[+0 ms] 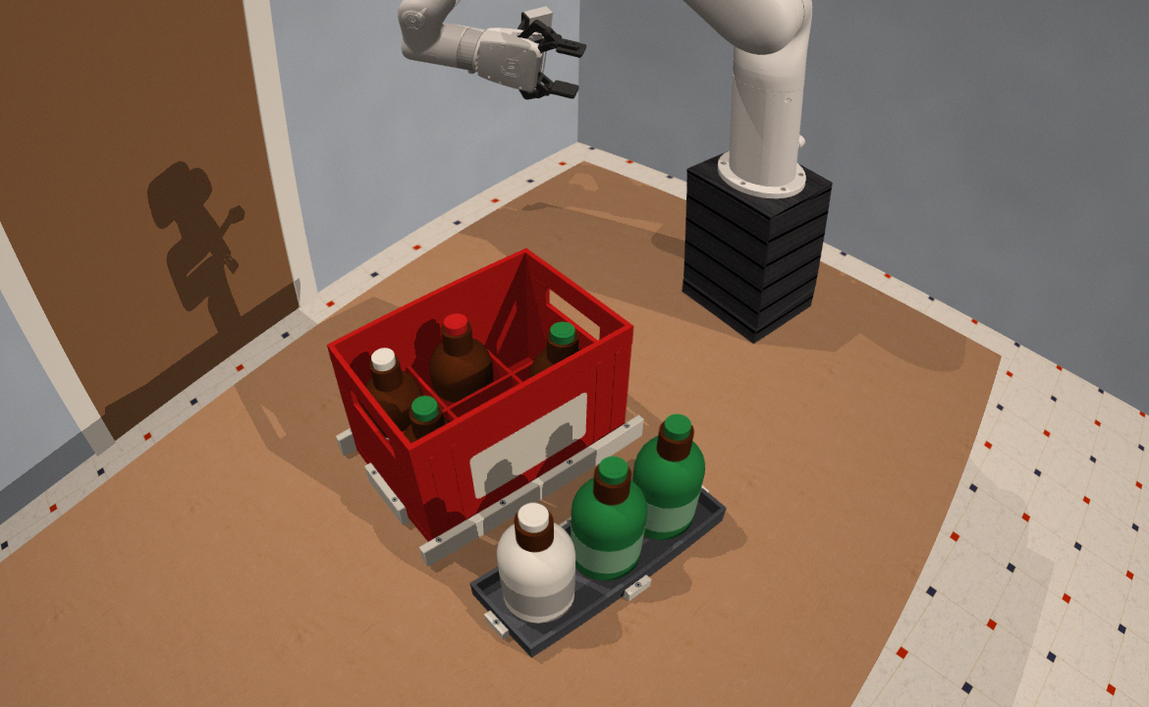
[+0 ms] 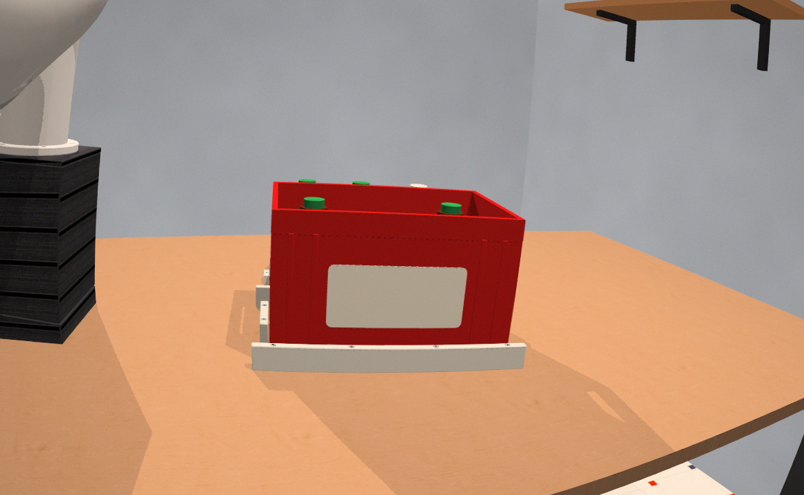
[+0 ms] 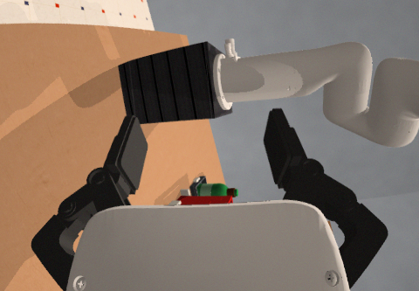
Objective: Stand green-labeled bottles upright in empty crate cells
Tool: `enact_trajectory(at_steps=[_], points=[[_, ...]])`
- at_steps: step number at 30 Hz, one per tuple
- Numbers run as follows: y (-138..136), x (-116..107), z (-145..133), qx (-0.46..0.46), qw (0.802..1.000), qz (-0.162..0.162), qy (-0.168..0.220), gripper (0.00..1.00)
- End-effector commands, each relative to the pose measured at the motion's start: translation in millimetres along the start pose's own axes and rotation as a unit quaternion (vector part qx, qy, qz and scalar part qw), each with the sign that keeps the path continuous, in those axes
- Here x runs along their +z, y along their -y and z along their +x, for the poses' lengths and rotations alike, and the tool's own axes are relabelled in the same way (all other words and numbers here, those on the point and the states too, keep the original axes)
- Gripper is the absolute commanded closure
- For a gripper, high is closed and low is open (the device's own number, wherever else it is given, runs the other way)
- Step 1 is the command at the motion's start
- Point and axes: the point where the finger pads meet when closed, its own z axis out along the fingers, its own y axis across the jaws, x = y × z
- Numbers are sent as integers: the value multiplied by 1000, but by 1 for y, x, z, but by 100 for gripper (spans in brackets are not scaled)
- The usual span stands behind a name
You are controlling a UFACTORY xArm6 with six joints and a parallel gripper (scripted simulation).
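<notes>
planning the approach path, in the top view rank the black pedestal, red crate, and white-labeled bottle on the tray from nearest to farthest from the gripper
The gripper hangs high, fingers wide apart, holding nothing.
1. Black pedestal, off to the right under the arm.
2. Red crate, mid-table below.
3. White-labeled bottle, near end of the tray, past the crate.

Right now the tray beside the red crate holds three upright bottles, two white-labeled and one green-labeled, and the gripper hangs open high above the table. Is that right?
Not quite: the colors are swapped. The top view shows the tray holding two green-labeled bottles and one white-labeled bottle, all upright beside the red crate. The gripper does hang open high above the table.
</notes>
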Motion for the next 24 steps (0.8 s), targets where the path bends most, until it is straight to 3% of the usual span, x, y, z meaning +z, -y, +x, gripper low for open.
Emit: enact_trajectory(at_steps=[1,19,24], points=[[-1,-1,0,1,1000,2,0,0],[-1,-1,0,0,1000,3,0,0],[-6,-3,-26,-10,999,42,3,0]])
